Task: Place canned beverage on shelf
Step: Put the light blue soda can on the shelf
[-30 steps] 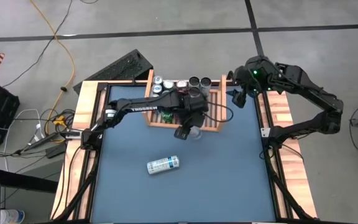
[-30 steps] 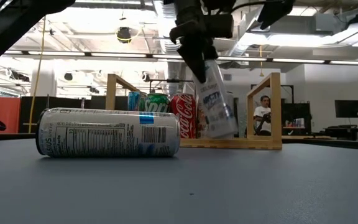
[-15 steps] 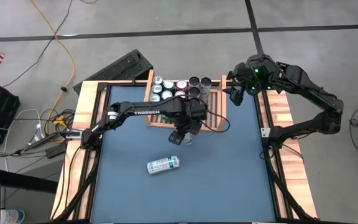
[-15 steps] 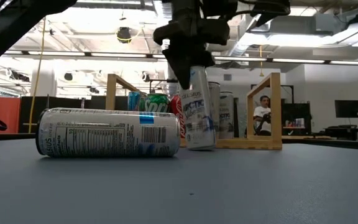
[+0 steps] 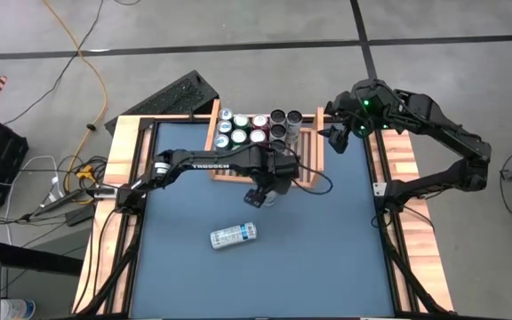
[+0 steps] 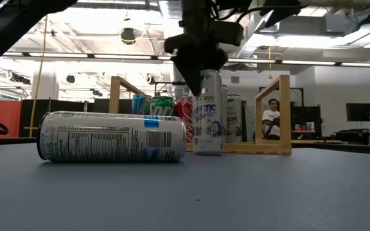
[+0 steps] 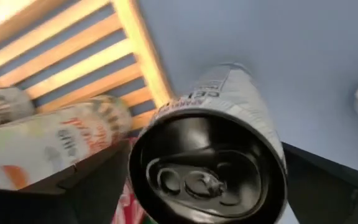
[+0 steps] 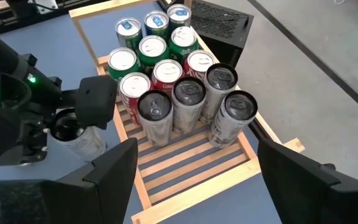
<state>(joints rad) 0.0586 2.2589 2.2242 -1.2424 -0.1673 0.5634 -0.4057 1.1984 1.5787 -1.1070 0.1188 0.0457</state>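
A silver canned beverage (image 6: 208, 119) stands upright on its base on the blue table, just in front of the shelf's near edge. My left gripper (image 5: 262, 193) hangs over it pointing down, its fingers on either side of the can's black top (image 7: 207, 177). A second silver can (image 5: 233, 236) lies on its side nearer the front. The wooden shelf (image 5: 308, 173) holds several upright cans (image 8: 166, 68) at its far side. My right gripper (image 5: 336, 138) waits open, raised beside the shelf's far right corner, with nothing between its fingers. My left gripper comes at the can from above, one finger (image 7: 98, 180) on each side of its top rim (image 7: 166, 124). Whether the fingers touch the rim I cannot tell. The can stands upright with its base on the table.
The shelf's raised side boards (image 6: 273, 109) flank the can rows, with bare slats (image 8: 191, 162) at its near right. A black box (image 5: 172, 96) lies beyond the table's far left corner. A person (image 6: 272, 119) sits in the room behind. Blue mat (image 5: 327, 258) lies bare at near right.
My left gripper has come down and a little toward the table's near left with the silver can. The can hung tilted above the shelf's front edge. Then its base met the table and it tipped upright, and it now stands there.
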